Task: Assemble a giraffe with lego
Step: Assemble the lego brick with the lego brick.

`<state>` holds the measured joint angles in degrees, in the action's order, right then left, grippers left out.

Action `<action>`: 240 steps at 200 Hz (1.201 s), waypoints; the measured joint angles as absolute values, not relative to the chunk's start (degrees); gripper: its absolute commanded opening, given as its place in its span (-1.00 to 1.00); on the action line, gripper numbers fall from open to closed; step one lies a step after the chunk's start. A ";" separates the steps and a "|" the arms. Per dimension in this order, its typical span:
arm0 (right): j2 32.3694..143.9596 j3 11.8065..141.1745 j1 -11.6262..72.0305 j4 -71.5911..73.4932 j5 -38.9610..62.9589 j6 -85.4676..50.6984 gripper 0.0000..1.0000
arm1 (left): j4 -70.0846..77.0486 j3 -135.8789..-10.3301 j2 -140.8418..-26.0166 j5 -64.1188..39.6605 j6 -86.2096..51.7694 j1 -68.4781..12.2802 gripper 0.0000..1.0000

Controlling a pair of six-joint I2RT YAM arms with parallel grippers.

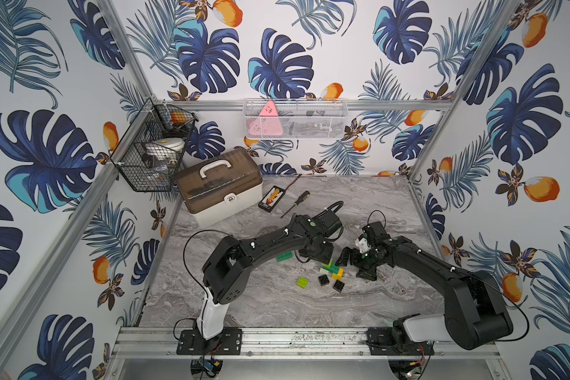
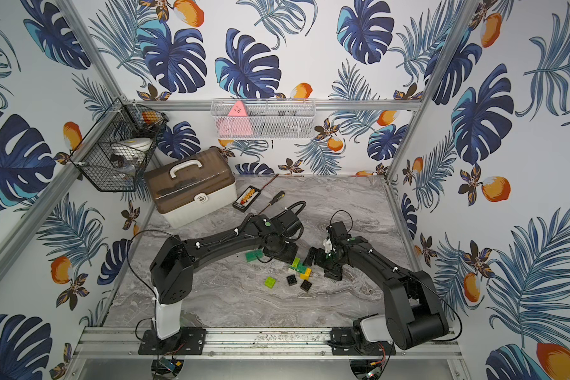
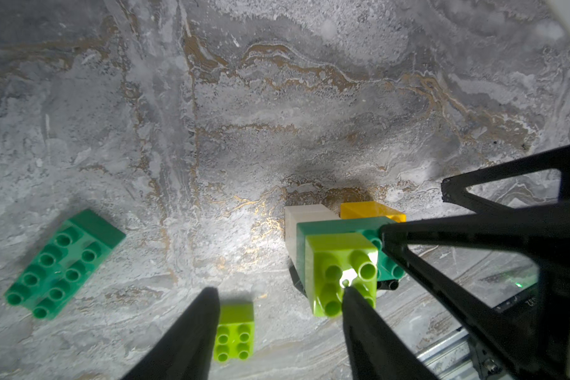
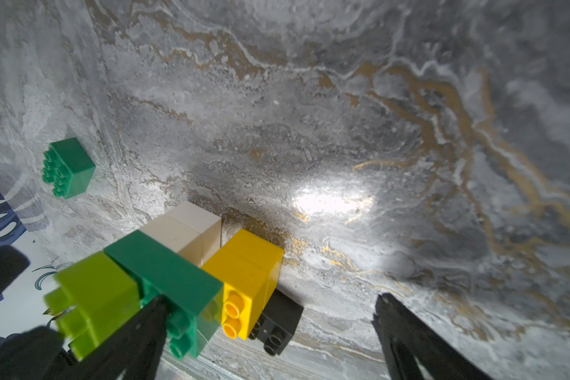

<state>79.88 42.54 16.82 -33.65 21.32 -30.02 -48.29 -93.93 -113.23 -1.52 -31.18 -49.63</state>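
The part-built giraffe stands mid-table in both top views: white and yellow bricks low, a dark-green bar across them, a lime brick on top. My left gripper hangs over it, open. One fingertip overlaps the top lime brick; nothing sits between the jaws. My right gripper stands open beside the giraffe, one finger against the dark-green bar. The loose lego are a lime brick, two black bricks and a dark-green bar.
A brown-lidded toolbox, a small connector board and a screwdriver lie at the back left. A black wire basket and a white mesh basket hang on the walls. An aluminium rail runs along the front.
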 measured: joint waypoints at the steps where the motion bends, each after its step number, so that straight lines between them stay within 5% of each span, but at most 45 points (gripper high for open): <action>1: 79.85 42.54 16.82 -33.65 21.30 -30.02 0.99 | -48.27 -93.93 -113.23 -1.54 -31.18 -49.60 0.29; 240: 78.87 45.69 20.69 -35.70 15.27 -30.35 0.99 | -51.94 -97.21 -114.59 -2.70 -29.93 -48.88 0.29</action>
